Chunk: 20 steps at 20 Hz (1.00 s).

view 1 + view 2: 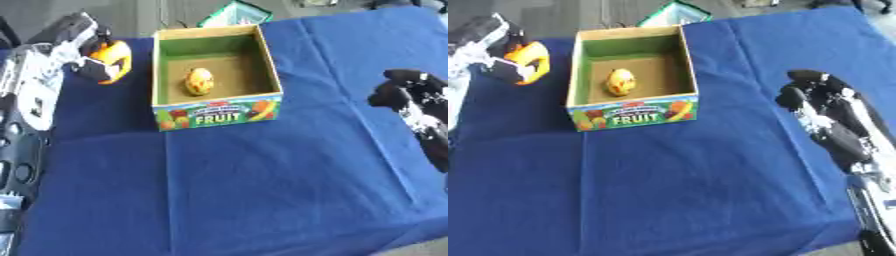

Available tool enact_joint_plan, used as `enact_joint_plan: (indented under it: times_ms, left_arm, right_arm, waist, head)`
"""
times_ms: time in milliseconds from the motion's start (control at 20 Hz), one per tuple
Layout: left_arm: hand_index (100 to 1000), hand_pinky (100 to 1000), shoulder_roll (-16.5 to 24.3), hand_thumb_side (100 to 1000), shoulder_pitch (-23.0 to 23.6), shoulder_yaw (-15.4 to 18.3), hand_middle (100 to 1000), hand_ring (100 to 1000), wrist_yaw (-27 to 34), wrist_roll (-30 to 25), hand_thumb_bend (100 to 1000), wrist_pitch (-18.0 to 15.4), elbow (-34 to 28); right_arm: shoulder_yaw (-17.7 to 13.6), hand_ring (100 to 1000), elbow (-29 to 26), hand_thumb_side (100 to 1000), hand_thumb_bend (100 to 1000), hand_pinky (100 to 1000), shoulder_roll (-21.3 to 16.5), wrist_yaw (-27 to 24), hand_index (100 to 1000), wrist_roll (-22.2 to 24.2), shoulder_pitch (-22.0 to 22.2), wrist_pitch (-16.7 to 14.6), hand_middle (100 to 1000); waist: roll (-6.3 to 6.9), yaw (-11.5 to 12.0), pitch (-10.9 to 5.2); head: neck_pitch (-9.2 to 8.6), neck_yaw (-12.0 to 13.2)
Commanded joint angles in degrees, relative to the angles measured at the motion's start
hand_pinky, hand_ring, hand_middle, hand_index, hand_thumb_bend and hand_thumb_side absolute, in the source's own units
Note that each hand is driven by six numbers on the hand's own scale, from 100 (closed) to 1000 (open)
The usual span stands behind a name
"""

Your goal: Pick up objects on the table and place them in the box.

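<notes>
A cardboard box (217,113) printed FRUIT stands open at the back middle of the blue cloth. A yellow, speckled fruit (199,81) lies on its floor. To the left of the box, my left hand (88,64) is curled round an orange object (117,59), held well above the cloth and level with the box's left wall. My right hand (814,98) hovers at the right side of the table with its fingers curled and nothing in them.
A blue cloth (262,185) covers the table; its front half is bare. A green-and-white item (234,15) lies just behind the box. The table's right edge runs close to my right arm.
</notes>
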Motion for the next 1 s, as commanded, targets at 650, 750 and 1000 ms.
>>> enact_joint_plan:
  times_ms: [650, 750, 1000]
  left_arm:
    - [589, 408, -9.55, 188, -4.78, -4.41, 352, 319, 4.69, 21.55, 151, -1.9, 5.22]
    - [595, 429, -10.57, 230, -4.45, -4.7, 369, 360, 4.52, 24.36, 154, -1.73, 6.58]
    - [725, 562, -11.55, 500, -3.54, -5.45, 585, 576, 4.2, 27.32, 482, -2.11, 8.91]
  right_arm:
    - [0.39, 647, -0.42, 400, 307, 715, -0.78, -0.36, 771, 1.08, -1.44, -0.15, 595]
    - [0.4, 646, -0.42, 400, 308, 715, -0.75, -0.34, 771, 1.12, -1.51, -0.17, 595]
    - [0.34, 646, -0.29, 399, 308, 714, -0.63, -0.15, 771, 1.12, -1.45, -0.15, 595]
  waist:
    - [-1.08, -2.29, -0.48]
    - [-1.07, -2.63, -0.32]
    - [-0.97, -2.9, -0.08]
  head:
    - [-1.16, 2.32]
    - [-1.26, 2.5]
    - [-1.39, 2.53]
